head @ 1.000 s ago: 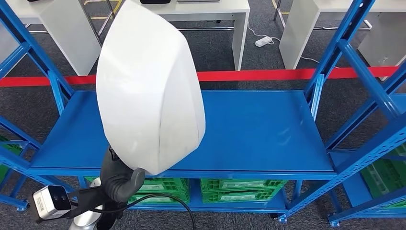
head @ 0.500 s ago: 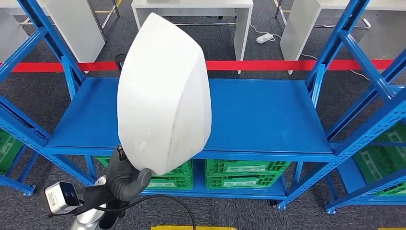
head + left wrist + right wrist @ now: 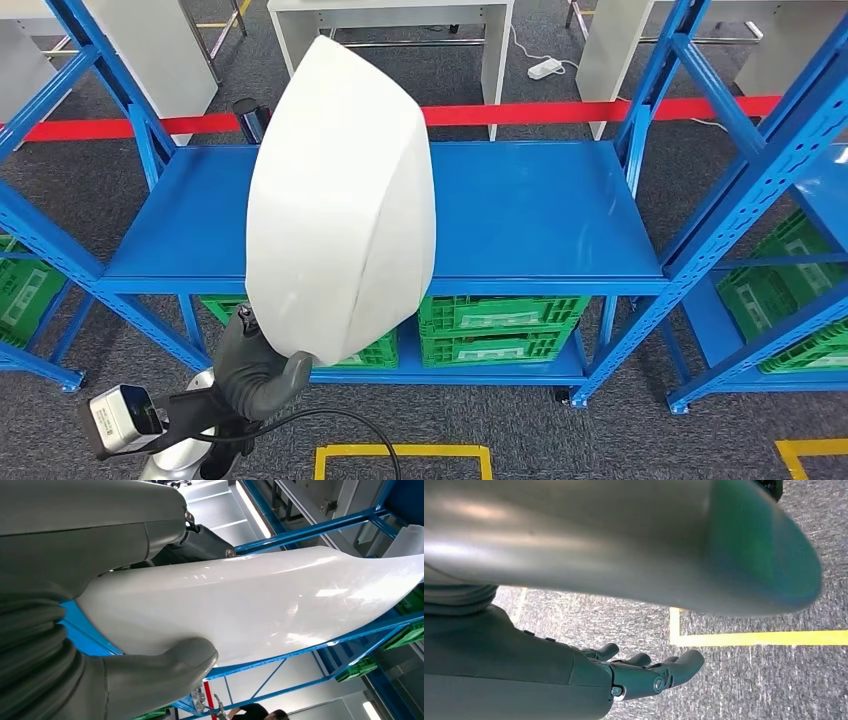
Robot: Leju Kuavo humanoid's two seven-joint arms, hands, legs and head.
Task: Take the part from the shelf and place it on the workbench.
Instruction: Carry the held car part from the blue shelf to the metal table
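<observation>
A large white curved shell part stands upright in front of the blue shelf. My left hand grips it at its lower edge. In the left wrist view the thick grey thumb presses on the glossy white part, with the darker fingers on the other side. The shelf board behind the part is bare. My right hand hangs over grey carpet, fingers stretched out and apart, holding nothing.
Green crates sit on the shelf's lower level, with more in the rack at right. Blue uprights stand on both sides. Yellow floor lines lie near me. Beyond a red barrier tape stand white tables. A person shows in the left wrist view.
The whole picture has shifted: the camera has drawn back from the shelf and yellow floor lines have come into view. The left hand still holds the white part the same way.
</observation>
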